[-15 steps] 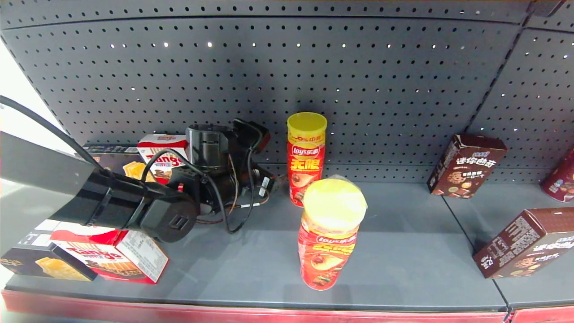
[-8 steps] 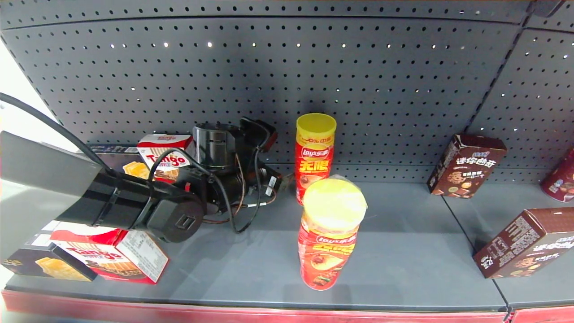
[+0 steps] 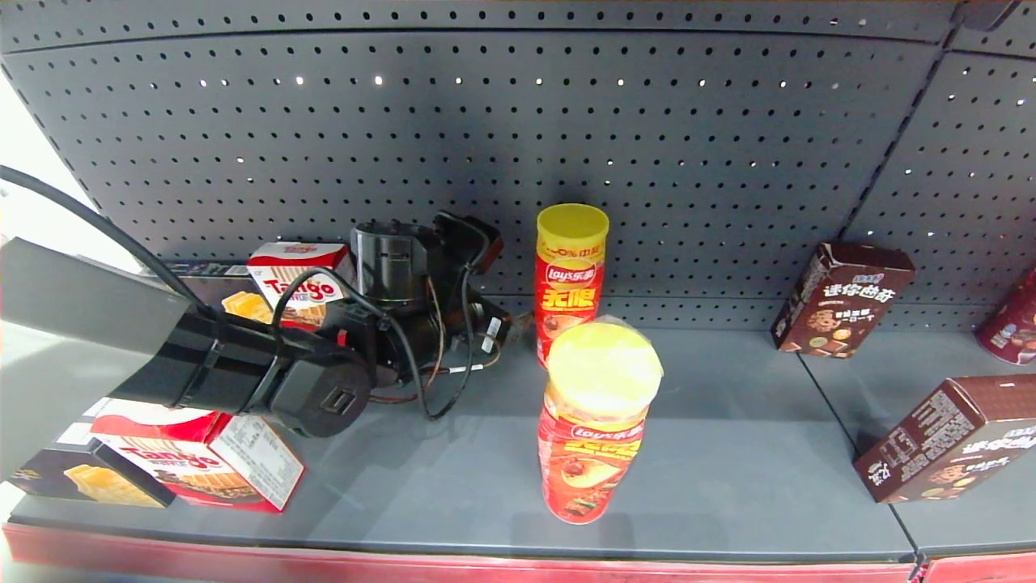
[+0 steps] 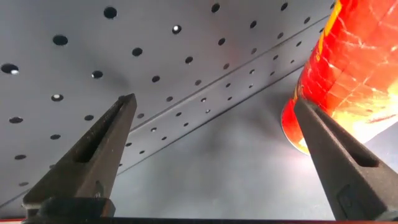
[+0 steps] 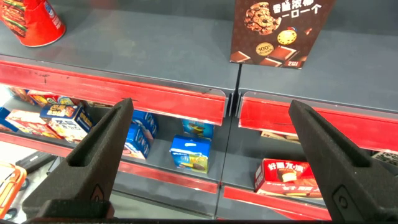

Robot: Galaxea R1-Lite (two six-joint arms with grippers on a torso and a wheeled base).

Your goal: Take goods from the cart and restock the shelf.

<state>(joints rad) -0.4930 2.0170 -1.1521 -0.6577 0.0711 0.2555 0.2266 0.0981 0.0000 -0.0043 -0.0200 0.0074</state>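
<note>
1. Since a second ago, the far chip can (image 3: 571,279) is standing a little further right along the shelf (image 3: 728,453). The left arm's wrist is sitting further right with it. Over the last half second both are hardly shifting.
2. That far chip can is standing upright at the far side of the shelf, close against the pegboard back panel (image 3: 647,162). It is directly behind the near chip can (image 3: 595,421), which is standing upright closer to the front lip.
3. The left gripper (image 4: 214,102) is hanging just left of the far chip can, its fingers (image 4: 93,155) spread wide and gripping nothing. The can is sitting just beside one finger; whether the two are touching I cannot tell.
4. The right gripper (image 5: 211,106) is hanging with its fingers apart and empty, facing the lower shelf tiers (image 5: 168,93).
5. Judging by its look, the can is going to handle as a light, stiff tube. Its glossy skin is probably making it a little slippery, and being tall and narrow it is likely tipping easily.
6. The best hold is looking like a moderate squeeze around the body near the middle, not on the soft lid, since the contents are fragile.
</note>
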